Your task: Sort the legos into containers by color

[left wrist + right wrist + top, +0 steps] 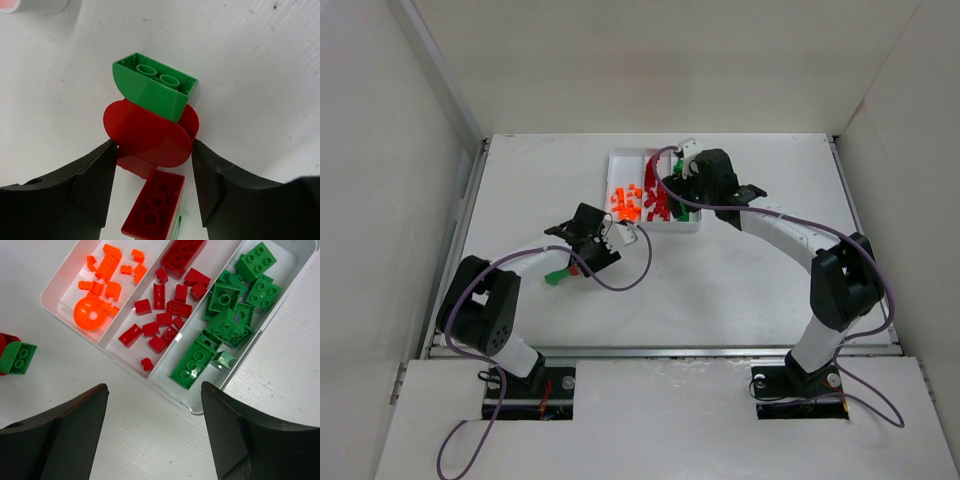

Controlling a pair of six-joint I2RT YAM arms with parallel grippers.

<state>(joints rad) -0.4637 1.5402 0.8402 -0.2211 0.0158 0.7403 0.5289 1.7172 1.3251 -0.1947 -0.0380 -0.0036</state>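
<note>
No readable text, labels or numbers anywhere.

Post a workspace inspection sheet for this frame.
Surface: white table, faint specks.
Job's things: tray sorted into orange legos, red legos, green legos; loose on the table: red rounded brick, green brick touching it, red long brick.
Clutter: nothing seen.
Grippers: left gripper fingers against both sides of the red rounded brick; right gripper open, empty, above the tray's near edge.
Cables: purple cables loop along both arms; the right one crosses over the tray.
Surroundings: white enclosure walls.
</note>
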